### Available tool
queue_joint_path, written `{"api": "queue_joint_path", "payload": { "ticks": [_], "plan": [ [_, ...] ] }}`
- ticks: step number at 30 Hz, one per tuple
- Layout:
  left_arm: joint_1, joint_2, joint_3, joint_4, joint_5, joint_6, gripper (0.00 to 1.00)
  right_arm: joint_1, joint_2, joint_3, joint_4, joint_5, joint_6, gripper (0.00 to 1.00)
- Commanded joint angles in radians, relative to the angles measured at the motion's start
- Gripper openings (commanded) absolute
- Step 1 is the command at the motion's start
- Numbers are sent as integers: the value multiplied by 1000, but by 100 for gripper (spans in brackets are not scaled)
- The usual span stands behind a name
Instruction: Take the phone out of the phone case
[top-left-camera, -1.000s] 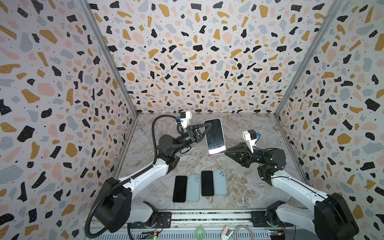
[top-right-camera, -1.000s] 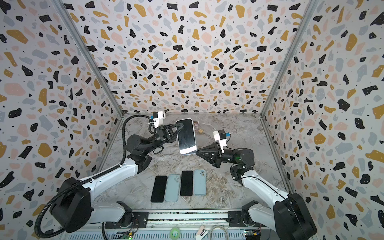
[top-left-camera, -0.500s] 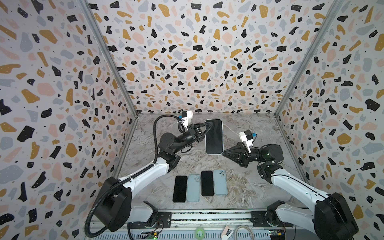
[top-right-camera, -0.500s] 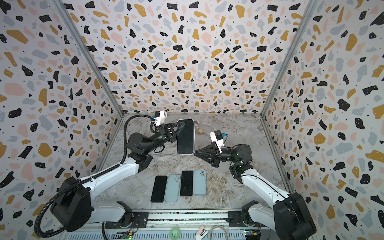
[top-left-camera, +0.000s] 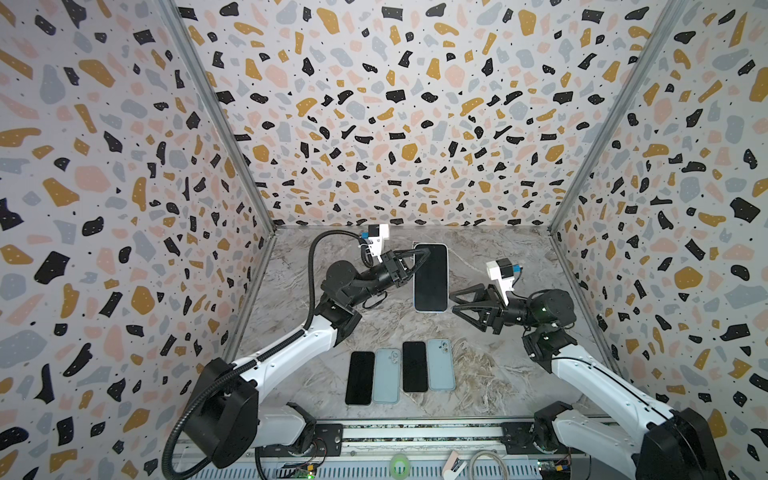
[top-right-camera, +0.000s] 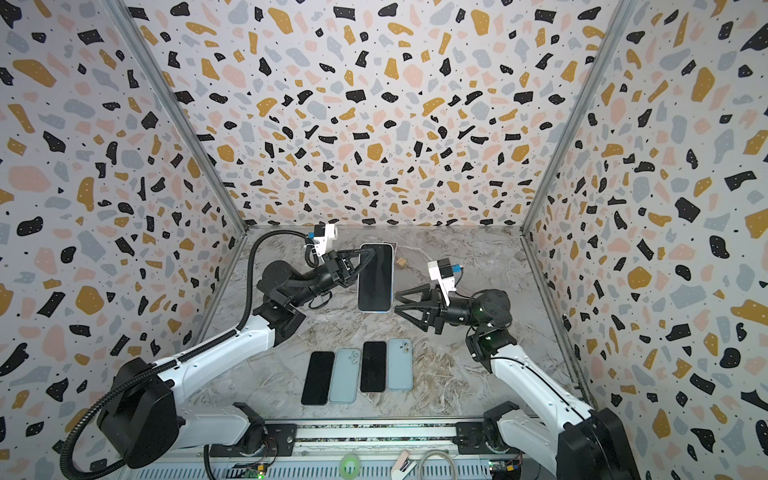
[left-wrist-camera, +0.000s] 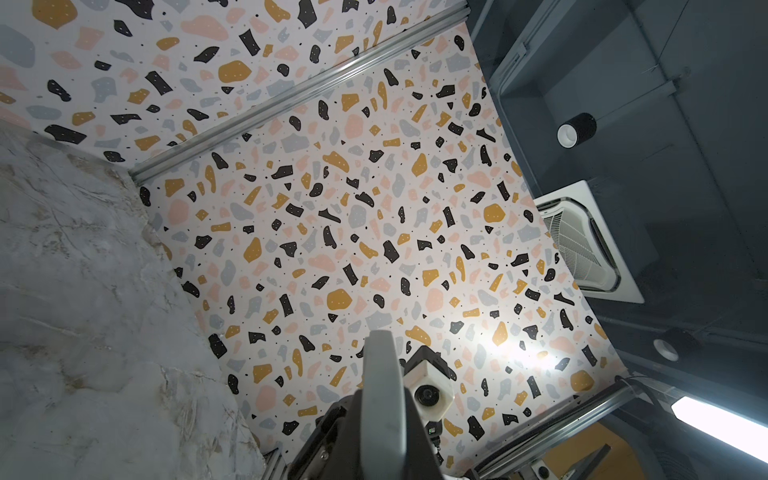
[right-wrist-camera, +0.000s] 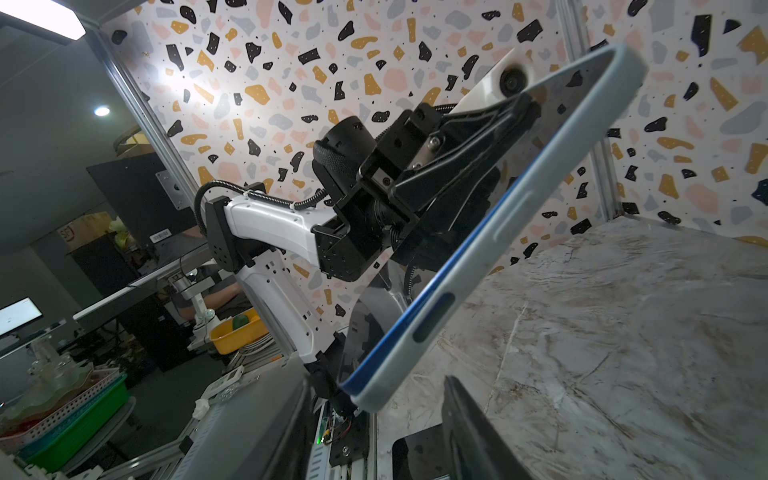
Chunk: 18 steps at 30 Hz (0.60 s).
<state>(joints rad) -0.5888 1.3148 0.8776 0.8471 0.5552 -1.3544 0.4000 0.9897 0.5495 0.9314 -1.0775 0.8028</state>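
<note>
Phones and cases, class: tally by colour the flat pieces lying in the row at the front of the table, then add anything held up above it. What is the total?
Black pieces in the row: 2
Pale blue pieces in the row: 2
Cased phone, dark screen in a pale blue case, held up by the left gripper: 1
Total: 5

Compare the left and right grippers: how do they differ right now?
The left gripper is shut on the edge of the cased phone; the right gripper is open and empty. The left touches the phone; the right sits apart, beside its near end. Both point toward the phone.
</note>
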Motion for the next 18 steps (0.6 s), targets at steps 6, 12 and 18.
{"api": "queue_joint_path", "payload": {
  "ticks": [6,12,18],
  "plan": [
    [12,-14,51,-30,-16,78,0,7,-127,-116,-34,109,149,59],
    [9,-6,46,-33,-27,91,0,104,-143,-137,-51,233,168,61],
    [3,-5,35,-17,-31,86,0,166,-68,-158,52,273,205,60]
  ]
}}
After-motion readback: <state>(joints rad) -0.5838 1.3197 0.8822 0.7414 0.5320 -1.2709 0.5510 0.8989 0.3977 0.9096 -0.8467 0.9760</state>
